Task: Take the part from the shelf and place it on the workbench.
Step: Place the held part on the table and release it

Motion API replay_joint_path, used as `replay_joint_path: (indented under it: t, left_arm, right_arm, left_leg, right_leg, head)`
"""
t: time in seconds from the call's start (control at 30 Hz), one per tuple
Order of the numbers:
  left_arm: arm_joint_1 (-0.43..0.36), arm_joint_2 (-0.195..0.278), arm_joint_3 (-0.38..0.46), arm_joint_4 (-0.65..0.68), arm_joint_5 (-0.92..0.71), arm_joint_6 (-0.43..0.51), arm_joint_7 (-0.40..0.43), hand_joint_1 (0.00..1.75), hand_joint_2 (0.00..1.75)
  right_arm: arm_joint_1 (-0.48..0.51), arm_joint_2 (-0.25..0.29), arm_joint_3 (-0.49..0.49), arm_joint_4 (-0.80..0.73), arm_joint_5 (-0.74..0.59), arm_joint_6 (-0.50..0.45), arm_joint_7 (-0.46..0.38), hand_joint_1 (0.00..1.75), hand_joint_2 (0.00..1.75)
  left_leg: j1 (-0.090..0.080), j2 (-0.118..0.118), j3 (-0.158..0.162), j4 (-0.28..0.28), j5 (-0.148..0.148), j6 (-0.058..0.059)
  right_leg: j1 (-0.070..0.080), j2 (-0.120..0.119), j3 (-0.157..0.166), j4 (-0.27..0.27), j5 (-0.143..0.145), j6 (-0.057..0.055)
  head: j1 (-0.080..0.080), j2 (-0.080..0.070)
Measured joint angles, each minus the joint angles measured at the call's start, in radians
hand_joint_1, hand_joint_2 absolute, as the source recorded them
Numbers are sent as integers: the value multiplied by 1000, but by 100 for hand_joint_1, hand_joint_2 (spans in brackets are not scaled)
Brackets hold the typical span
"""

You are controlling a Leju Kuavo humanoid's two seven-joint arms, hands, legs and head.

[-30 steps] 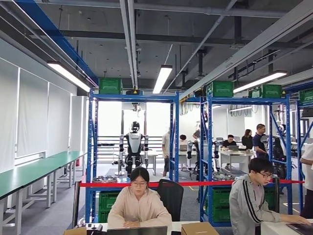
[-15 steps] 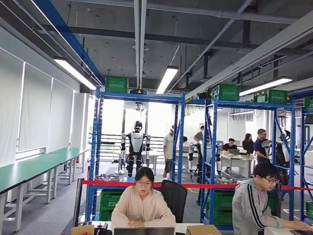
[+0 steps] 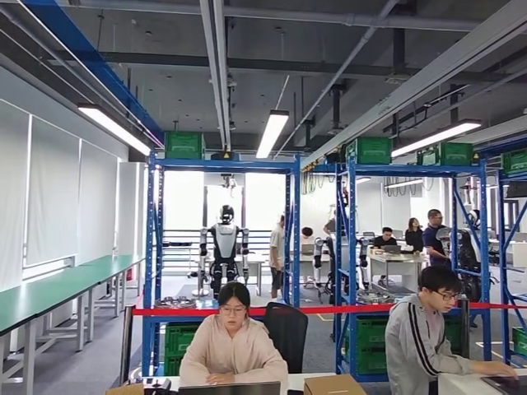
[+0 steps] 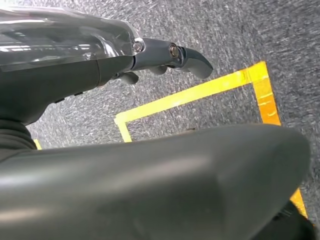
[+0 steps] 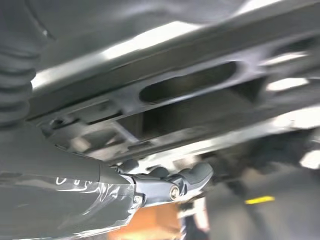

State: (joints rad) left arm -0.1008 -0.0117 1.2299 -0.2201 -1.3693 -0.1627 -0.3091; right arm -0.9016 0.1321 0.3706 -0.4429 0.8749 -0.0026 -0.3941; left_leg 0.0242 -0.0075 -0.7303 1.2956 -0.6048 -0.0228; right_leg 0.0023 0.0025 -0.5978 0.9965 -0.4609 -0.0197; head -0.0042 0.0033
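In the right wrist view a grey metal part point(image 5: 181, 95) with a long slot lies close against my right hand point(image 5: 170, 185). The dark fingers curl up under its edge and appear to grip it. My left hand point(image 4: 166, 55) hangs over the grey floor with its fingers apart and nothing in it. Ahead in the head view stands a blue shelf point(image 3: 221, 164), with round metal parts point(image 3: 175, 302) on its lower level. A long green workbench point(image 3: 56, 288) runs along the left wall.
Red barrier tape point(image 3: 310, 310) stretches across in front of the shelves. One person point(image 3: 233, 346) sits at a laptop, another point(image 3: 429, 337) leans over a desk on the right. Another humanoid robot point(image 3: 224, 247) stands behind the shelf. Yellow floor tape point(image 4: 196, 92) lies below my left hand.
Everything in the head view swayed right half a second ago and has swung back, so the camera moved. The shelf and the seated people kept their places.
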Motion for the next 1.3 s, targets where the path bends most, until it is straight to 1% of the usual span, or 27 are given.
replay_joint_path:
  t: [0.03,0.1,0.13,0.2,0.27,0.33,0.37,0.43,0.47,0.5,0.53,0.57,0.63,0.67,0.7,0.8,0.87,0.9,0.97,1.0,1.03,1.07,1.13,1.17,1.2,1.23,1.3]
  left_arm:
    - [3,1,0,0,2,-2,-3,0,0]
    - [8,5,0,0,6,-4,-10,0,0]
    - [9,6,0,0,8,-5,-14,0,0]
    - [12,7,0,0,13,-6,-21,0,0]
    - [19,7,0,0,16,-10,-29,0,0]
    - [24,8,1,0,17,-16,-37,0,0]
    - [23,8,1,0,18,-19,-39,0,0]
    - [21,9,1,0,20,-22,-43,0,0]
    - [20,9,1,0,22,-22,-43,0,0]
    - [20,9,2,0,24,-22,-44,0,0]
    - [20,9,2,0,27,-21,-43,0,0]
    - [21,9,3,0,29,-20,-43,0,0]
    - [20,9,3,0,33,-17,-43,0,0]
    - [21,9,4,0,35,-16,-42,0,0]
    - [21,9,5,0,36,-14,-42,0,0]
    - [25,10,11,0,42,-7,-41,0,0]
    - [26,12,16,0,48,-6,-40,0,0]
    - [26,12,18,0,52,-5,-40,0,0]
    - [28,13,24,0,57,-3,-39,0,0]
    - [29,13,27,0,60,-2,-38,0,0]
    - [31,13,30,0,62,-1,-38,0,0]
    - [32,13,33,0,65,0,-37,0,0]
    - [31,14,34,0,74,2,-37,0,0]
    - [31,14,35,0,78,4,-37,0,0]
    - [31,14,36,0,80,7,-36,0,0]
    - [32,14,38,0,81,9,-35,0,0]
    - [36,14,43,0,84,13,-33,0,0]
  right_arm:
    - [7,0,-18,-16,-46,22,-39,0,0]
    - [29,-3,-50,-75,-167,86,-114,0,0]
    - [46,-7,-64,-123,-247,129,-149,0,0]
    - [99,-20,-88,-254,-422,224,-188,0,0]
    - [171,-36,-111,-415,-609,325,-202,0,0]
    - [246,-44,-138,-590,-809,432,-216,0,0]
    - [283,-46,-152,-676,-904,487,-221,0,0]
    - [360,-45,-175,-841,-1054,583,-224,0,0]
    - [400,-45,-182,-917,-1101,618,-222,0,0]
    - [439,-44,-187,-988,-1130,641,-220,0,0]
    - [472,-43,-190,-1052,-1144,656,-218,0,0]
    - [501,-42,-191,-1110,-1151,668,-217,0,0]
    - [546,-41,-190,-1208,-1150,685,-221,0,0]
    - [565,-40,-189,-1245,-1145,693,-227,0,0]
    - [584,-39,-186,-1277,-1136,700,-234,0,0]
    - [640,-39,-171,-1346,-1107,713,-264,0,0]
    - [670,-38,-156,-1374,-1097,722,-281,0,0]
    - [685,-38,-149,-1383,-1095,726,-287,0,0]
    - [719,-40,-140,-1390,-1094,734,-295,0,0]
    - [738,-41,-136,-1391,-1093,738,-297,0,0]
    - [754,-43,-133,-1392,-1093,743,-298,0,0]
    - [769,-44,-131,-1392,-1094,750,-299,0,0]
    - [796,-45,-131,-1391,-1099,765,-300,0,0]
    - [811,-44,-134,-1391,-1105,774,-300,0,0]
    - [825,-42,-137,-1391,-1113,784,-300,0,0]
    - [840,-39,-143,-1391,-1119,792,-301,0,0]
    - [868,-33,-156,-1389,-1123,809,-301,0,0]
  left_leg:
    - [1,0,8,-19,21,-1]
    - [4,1,64,-139,88,-2]
    - [4,1,91,-198,111,-1]
    - [3,-1,116,-249,121,6]
    - [1,-3,117,-250,119,17]
    - [4,-3,120,-253,119,28]
    - [6,-3,121,-254,119,32]
    - [6,-3,123,-254,117,38]
    - [6,-3,123,-254,116,40]
    - [5,-3,123,-254,115,41]
    - [5,-3,124,-254,115,41]
    - [4,-3,125,-254,115,42]
    - [1,-3,127,-254,114,41]
    - [1,-3,127,-254,115,39]
    - [0,-3,126,-255,116,36]
    - [0,-3,126,-261,118,19]
    - [-2,-3,118,-236,83,12]
    - [-2,-2,104,-193,46,11]
    - [-3,-2,68,-71,-30,7]
    - [-3,-2,60,-26,-51,5]
    - [-2,-1,67,-14,-55,3]
    - [-1,-1,93,-43,-40,1]
    - [4,-1,184,-181,6,-3]
    - [5,-3,219,-241,24,-1]
    - [4,-5,240,-277,33,3]
    - [2,-7,245,-289,36,9]
    - [-3,-5,238,-284,48,24]
  right_leg:
    - [0,1,0,2,-1,1]
    - [-1,3,0,10,-8,6]
    - [1,3,-2,17,-12,11]
    - [5,4,-7,26,-18,21]
    - [6,3,-7,27,-20,27]
    - [4,2,-12,50,-41,36]
    - [2,2,-26,85,-65,41]
    - [-2,1,-82,211,-130,50]
    - [-3,1,-111,273,-153,52]
    - [-4,1,-129,310,-160,53]
    - [-4,1,-129,307,-148,52]
    - [-4,1,-109,263,-118,49]
    - [0,2,-40,121,-53,36]
    - [3,2,-14,66,-33,30]
    - [6,3,0,36,-25,26]
    - [6,1,4,17,-16,17]
    - [1,-3,4,0,-2,6]
    - [-1,-5,2,-6,4,2]
    - [-1,-8,-5,-7,12,-1]
    - [0,-9,-10,-7,15,0]
    - [-1,-9,-15,-6,20,1]
    - [-2,-9,-21,-4,24,4]
    - [-3,-8,-35,7,31,11]
    - [-2,-7,-43,15,33,16]
    - [-1,-7,-48,22,37,22]
    - [-1,-6,-52,26,41,28]
    - [-5,-2,-55,27,49,40]
  head:
    - [0,0]
    - [0,0]
    - [0,0]
    - [0,0]
    - [-2,0]
    - [-2,0]
    - [-2,0]
    - [-2,0]
    - [-2,0]
    - [-2,0]
    - [-2,0]
    - [-2,0]
    - [-2,0]
    - [-2,0]
    - [-2,0]
    - [-2,0]
    - [-2,0]
    - [-2,0]
    - [-2,0]
    - [-2,0]
    - [-2,0]
    - [-2,0]
    - [-2,0]
    - [-2,0]
    - [-2,0]
    - [-2,0]
    - [-2,0]
